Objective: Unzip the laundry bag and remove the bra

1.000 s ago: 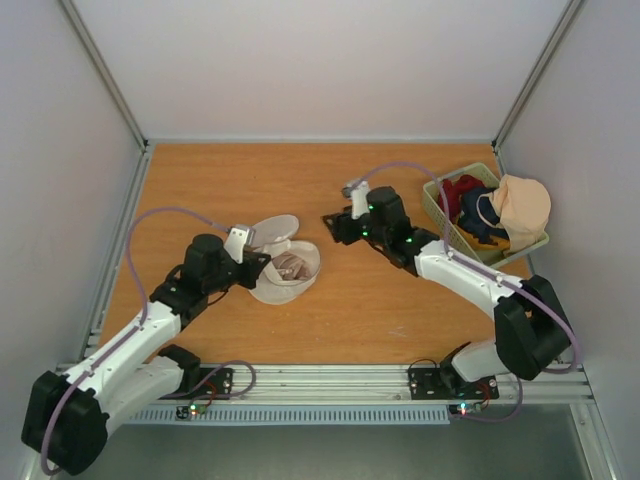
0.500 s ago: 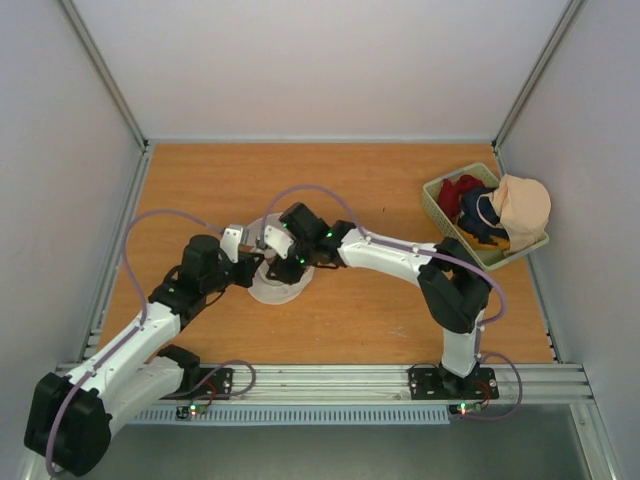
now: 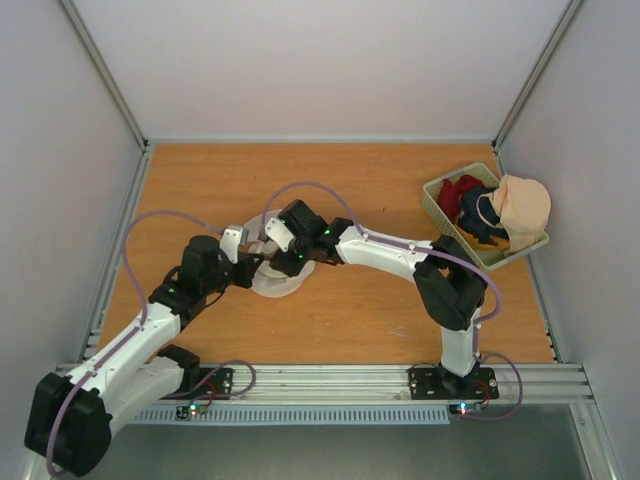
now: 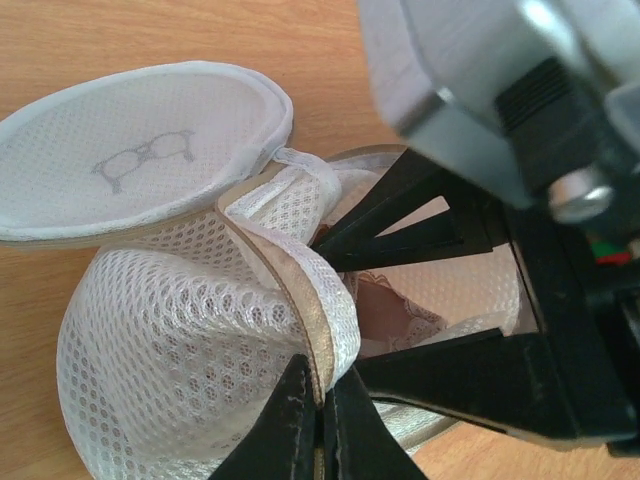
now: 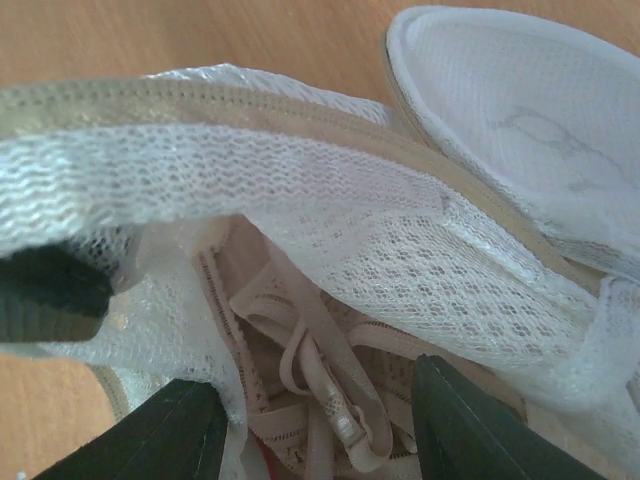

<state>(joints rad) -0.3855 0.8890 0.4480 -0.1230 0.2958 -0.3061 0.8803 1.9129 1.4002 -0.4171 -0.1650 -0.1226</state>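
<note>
The laundry bag [image 3: 272, 283] lies near the middle of the table, slightly toward the left edge. It is unzipped, with its marked face folded back. The left gripper [image 4: 322, 388] is pressed together on the bag's rim, evidently to hold the mouth up and steady. The right gripper [image 5: 318, 425], fingers spread, is inside the opening astride the bra [image 5: 300, 365], which sits within the bag, not yet grasped.

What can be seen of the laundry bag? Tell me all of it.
The laundry bag is a round off-white mesh pouch with beige trim, lying unzipped on the wooden table. Its lid flap, marked with a grey outline of a bra, is folded back. The left gripper pinches the rim; the right gripper, open, reaches inside over the pink bra.
</note>
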